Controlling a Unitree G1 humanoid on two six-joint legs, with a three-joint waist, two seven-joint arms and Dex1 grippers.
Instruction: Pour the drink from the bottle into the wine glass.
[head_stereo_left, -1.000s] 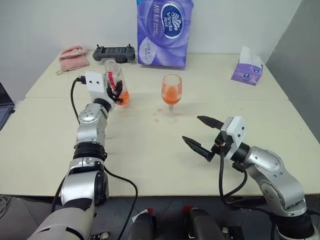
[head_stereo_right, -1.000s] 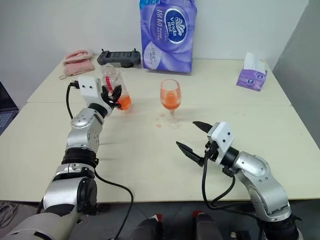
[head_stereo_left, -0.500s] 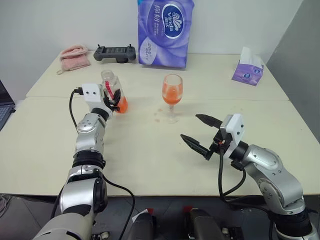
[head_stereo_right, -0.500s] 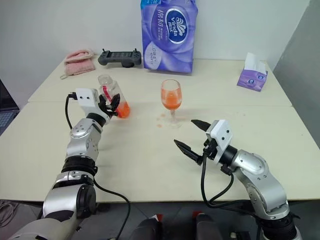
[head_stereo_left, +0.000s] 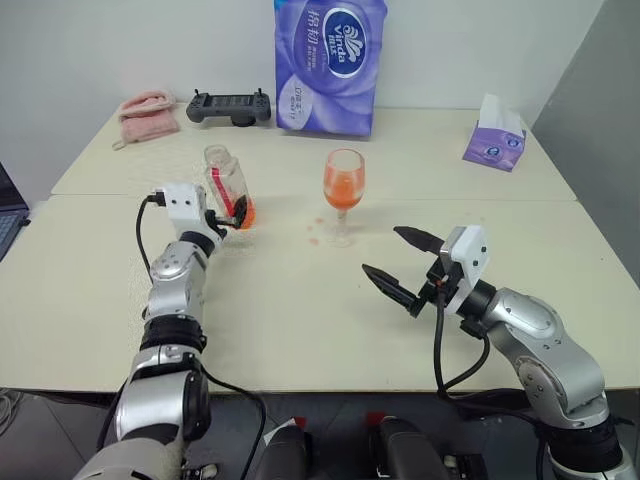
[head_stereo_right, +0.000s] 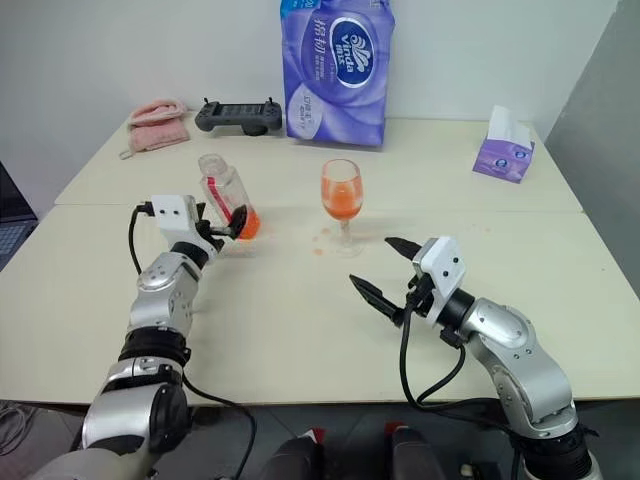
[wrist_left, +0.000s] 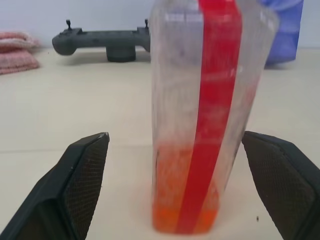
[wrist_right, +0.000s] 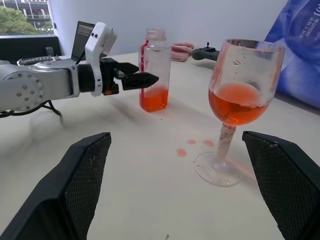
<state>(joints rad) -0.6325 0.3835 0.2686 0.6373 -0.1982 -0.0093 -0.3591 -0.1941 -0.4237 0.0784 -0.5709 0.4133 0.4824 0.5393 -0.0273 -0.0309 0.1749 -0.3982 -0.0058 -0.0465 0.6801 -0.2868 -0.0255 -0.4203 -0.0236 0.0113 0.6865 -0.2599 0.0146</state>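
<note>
Clear squarish bottle (wrist_left: 207, 115), seemingly ribbed.

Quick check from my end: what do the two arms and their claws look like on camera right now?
Both arms are silver-grey metal segments joined by black rings. Each wrist carries a white boxy camera housing with a loose black cable looping back along the arm. The left claw and right claw each have two black, tapered, pointed fingers whose inner pads show a fine mesh texture.
</note>
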